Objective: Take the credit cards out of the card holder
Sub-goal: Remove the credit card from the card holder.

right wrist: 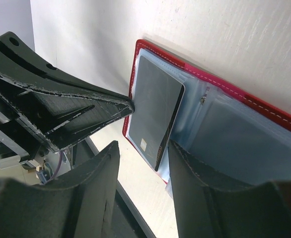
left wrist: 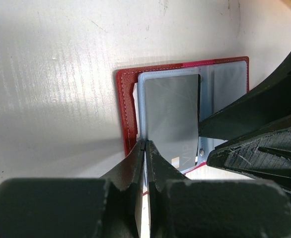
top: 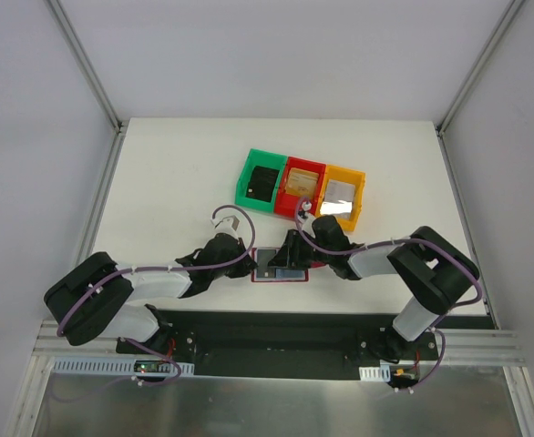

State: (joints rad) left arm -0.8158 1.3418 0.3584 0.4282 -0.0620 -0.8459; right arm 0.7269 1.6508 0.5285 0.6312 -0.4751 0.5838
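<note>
Step in hand: getting out the one card I can see in the holder. The red card holder (left wrist: 127, 104) lies open and flat on the table (left wrist: 51, 74), near the bins and between my two hands. A dark grey credit card (left wrist: 173, 114) sits in the blue-grey pocket (left wrist: 141, 99) on my left hand's side. It is a bit skewed and its chip end is bare. The other pocket looks empty.

My left hand (left wrist: 145, 148) is clenched tight at the pocket's border, right by the card's long outer edge. I can't tell if it nips the pocket edge, nips the card, or only presses down (reads as anchoring to me). My right hand (right wrist: 143, 146) is released, fingers apart, hanging over the chip end with the card showing between them. I see no sure contact.

Progress: a black card (top: 264, 183) lies in the green bin (top: 246, 182), a tan card (top: 298, 182) in the red bin (top: 305, 162), and a silvery card (top: 342, 191) in the orange bin (top: 347, 170). So I judge this to be the last one.

Next move: the right hand needs to drop a little and close thin on the bare end. Then it should draw the card flat along the pocket's mouth while the left keeps the holder pinned. If that anchor slips, the whole holder likely drags along with the card. Which bin this card goes to, I can't tell.
</note>
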